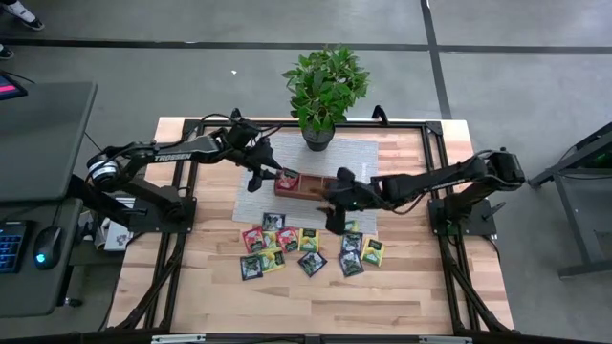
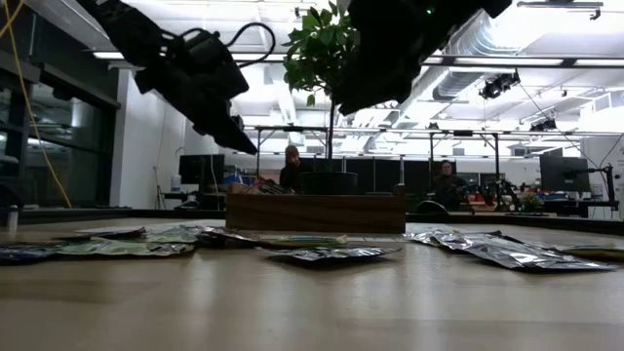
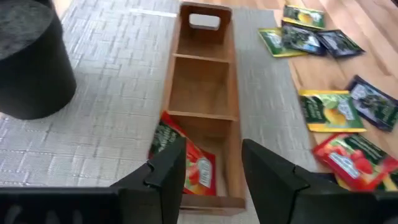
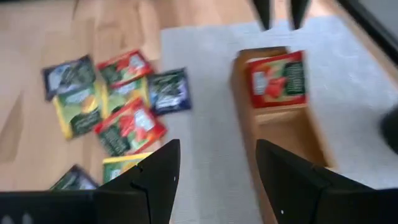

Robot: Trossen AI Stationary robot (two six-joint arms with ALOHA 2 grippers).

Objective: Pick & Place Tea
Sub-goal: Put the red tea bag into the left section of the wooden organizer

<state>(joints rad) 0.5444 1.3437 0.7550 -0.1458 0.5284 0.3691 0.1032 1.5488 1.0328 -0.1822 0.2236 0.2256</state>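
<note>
The brown wooden tray [image 1: 311, 185] lies on a grey mat. One red sachet [image 3: 198, 169] sits slanted in its end compartment [image 4: 278, 79], with one edge up on the tray's side wall. The other two compartments show bare wood. My left gripper [image 3: 213, 150] is open and hovers just above that sachet [image 1: 273, 178], apart from it. My right gripper [image 4: 217, 149] is open and holds nothing. It hangs over the mat's near edge [image 1: 335, 218], between the tray and the loose sachets [image 1: 306, 250]. Those sachets, red, yellow-green and dark, lie flat on the wood [image 4: 112, 99].
A potted plant in a black pot [image 1: 318, 136] stands on the mat's far side, close behind the tray [image 3: 31, 62]. The grey mat [image 1: 368, 158] has free room to the tray's right. Black frame rails [image 1: 435, 162] border the table. People sit in the room beyond.
</note>
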